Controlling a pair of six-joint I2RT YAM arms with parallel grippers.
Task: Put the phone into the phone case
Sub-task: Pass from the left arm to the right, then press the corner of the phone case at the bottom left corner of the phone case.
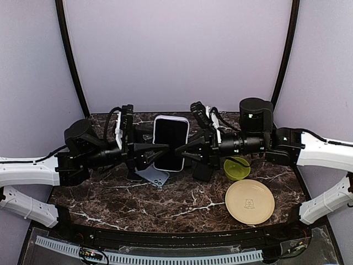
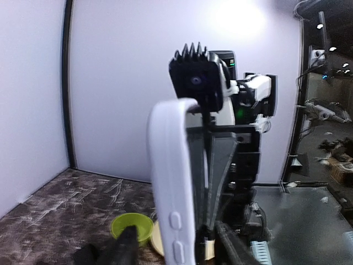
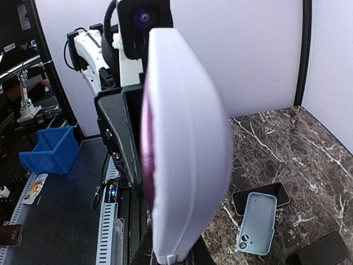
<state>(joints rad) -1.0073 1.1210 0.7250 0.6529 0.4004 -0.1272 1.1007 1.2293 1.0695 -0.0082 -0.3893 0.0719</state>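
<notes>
- The biggest risk is a drop. The white case [image 1: 171, 118], with the phone [image 1: 170, 142] in it and its screen toward the overhead camera, hangs in the air above the table [image 1: 165, 212] between the two arms. The right gripper [image 1: 180, 149] pinches one long edge, its jaws pressed tight against the case's foot in its own wrist view. The left gripper [image 1: 165, 147] stands spread, its fingers [image 2: 128, 247] on either side of the other edge with a gap showing. A single narrow grip on a smooth shell could let the case pivot or slip out.
- Next is a half-seated phone. The back of the case looks bulged in the right wrist view, and it cannot be told whether every corner of the phone sits under the lip. A squeeze in the wrong spot could pop a corner free.
- Finger collision is a smaller risk. Both tips meet close across the phone, so an off-line closing by the left could knock the case from the right's hold.
- Least, a fall would land on the blue-grey case [image 1: 155, 176] lying just beneath. The case could also skid toward the green bowl [image 1: 237, 168] and the plate [image 1: 250, 201].
</notes>
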